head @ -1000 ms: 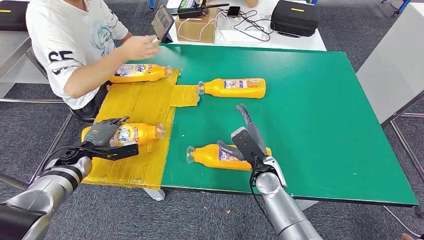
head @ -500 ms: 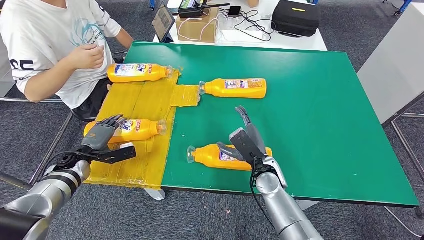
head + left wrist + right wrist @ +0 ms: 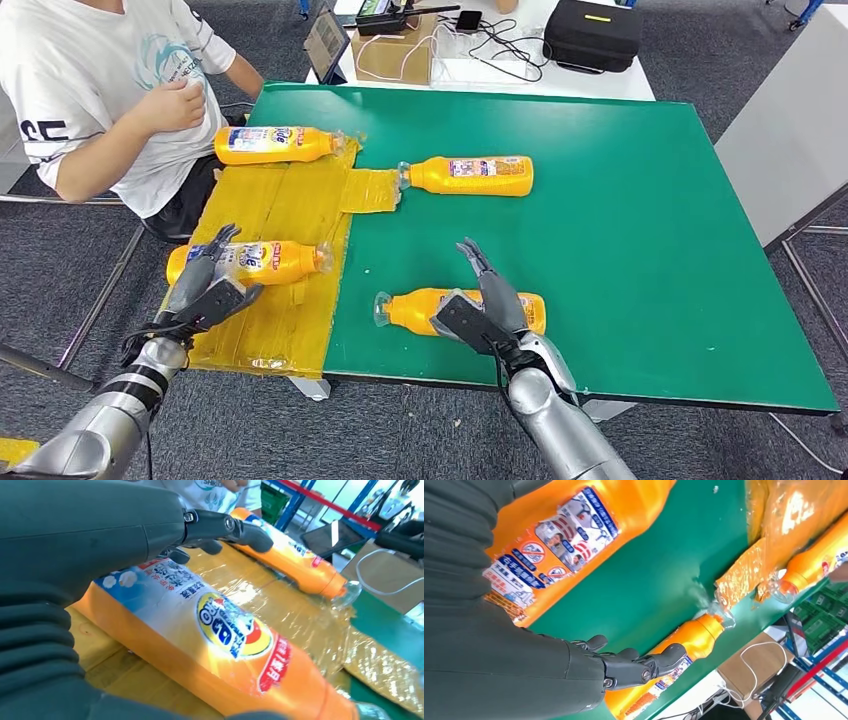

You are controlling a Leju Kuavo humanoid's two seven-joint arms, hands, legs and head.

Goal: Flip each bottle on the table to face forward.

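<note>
Four orange bottles lay on their sides on the green bench (image 3: 620, 200). Left hand (image 3: 205, 285), fingers spread, hovered over the near-left bottle (image 3: 262, 262) on the yellow sheet (image 3: 290, 205). Right hand (image 3: 480, 305), spread, holding nothing, over the near-centre bottle (image 3: 415, 310).

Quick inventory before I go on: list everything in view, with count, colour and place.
Bottles: four, orange, lying down: far one on wrap, far one on green, near one on wrap, near one on green.
Table: one, green, centre.
Wrap sheet: one, yellow, table's left part.
Cardboard box: one, brown, white table behind.
Case: one, black, same white table.
Person: one, white shirt, seated far left.
Left hand: grey, fingers spread, at near wrap bottle.
Right hand: grey, fingers spread, over near green bottle.
</note>
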